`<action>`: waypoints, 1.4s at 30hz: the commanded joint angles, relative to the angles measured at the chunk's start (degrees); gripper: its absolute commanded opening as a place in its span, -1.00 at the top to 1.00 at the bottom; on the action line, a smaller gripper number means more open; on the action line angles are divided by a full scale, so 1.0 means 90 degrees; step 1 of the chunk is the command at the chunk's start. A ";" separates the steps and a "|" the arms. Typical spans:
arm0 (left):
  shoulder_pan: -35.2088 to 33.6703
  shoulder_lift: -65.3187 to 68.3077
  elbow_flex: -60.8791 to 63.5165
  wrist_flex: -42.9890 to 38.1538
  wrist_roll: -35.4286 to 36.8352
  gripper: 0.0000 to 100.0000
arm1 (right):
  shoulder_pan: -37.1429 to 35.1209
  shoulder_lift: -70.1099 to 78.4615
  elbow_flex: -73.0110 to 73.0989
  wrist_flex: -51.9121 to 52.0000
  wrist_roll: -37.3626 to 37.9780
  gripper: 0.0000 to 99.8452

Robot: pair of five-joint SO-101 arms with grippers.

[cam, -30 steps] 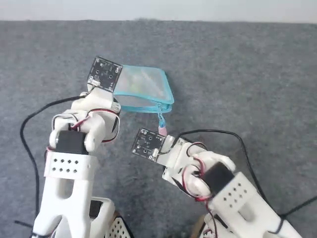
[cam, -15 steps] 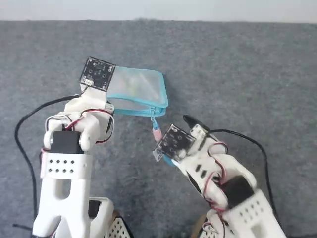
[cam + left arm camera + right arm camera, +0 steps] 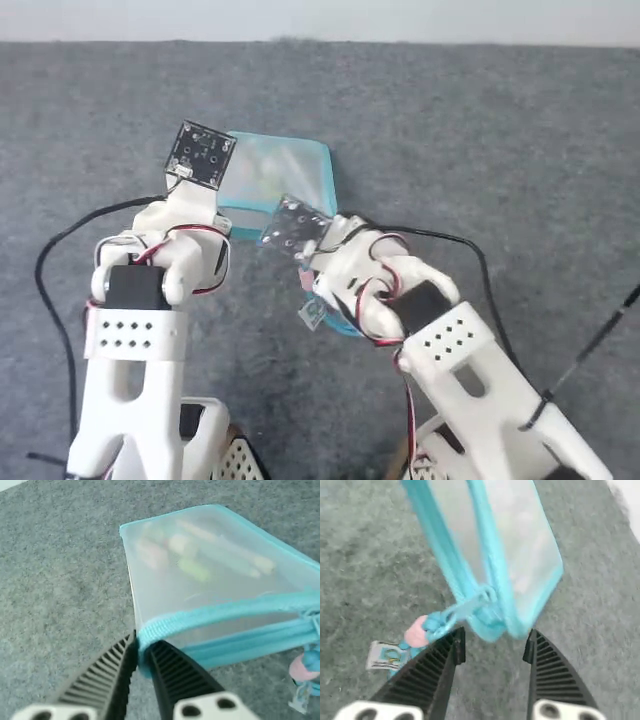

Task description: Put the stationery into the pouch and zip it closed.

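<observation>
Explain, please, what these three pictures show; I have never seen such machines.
These are two small white robots at a grey table: the left arm and the right arm. One picture looks down from above; the other two come from cameras on the arms' wrists. The left arm holds up a see-through pouch with blue edges and coloured stationery inside. The left end effector is shut on one corner of the pouch. The right end effector is open around the opposite end, beside the zip pull.

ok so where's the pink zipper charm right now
In the right wrist view the pink zipper charm trails off the zipper at the near corner of the pouch, right beside one finger of the open right claw.
</observation>
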 commanded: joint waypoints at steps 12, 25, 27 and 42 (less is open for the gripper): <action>-0.0020 -0.0039 -0.0103 0.0000 -0.0059 0.98 | 0.0005 0.1451 -0.1153 -0.0777 0.0117 0.69; 0.0010 -0.0244 -0.0200 -0.0469 0.0283 0.89 | 0.0650 0.1558 -0.1250 -0.0659 0.0059 0.99; -0.0020 -0.0615 -0.0552 -0.0459 0.0645 0.79 | 0.0679 0.1548 -0.1250 -0.0493 0.0059 0.99; 0.0020 -0.4230 0.0405 -0.0068 0.0791 0.64 | 0.0991 0.1538 -0.2198 0.0855 -0.1133 0.99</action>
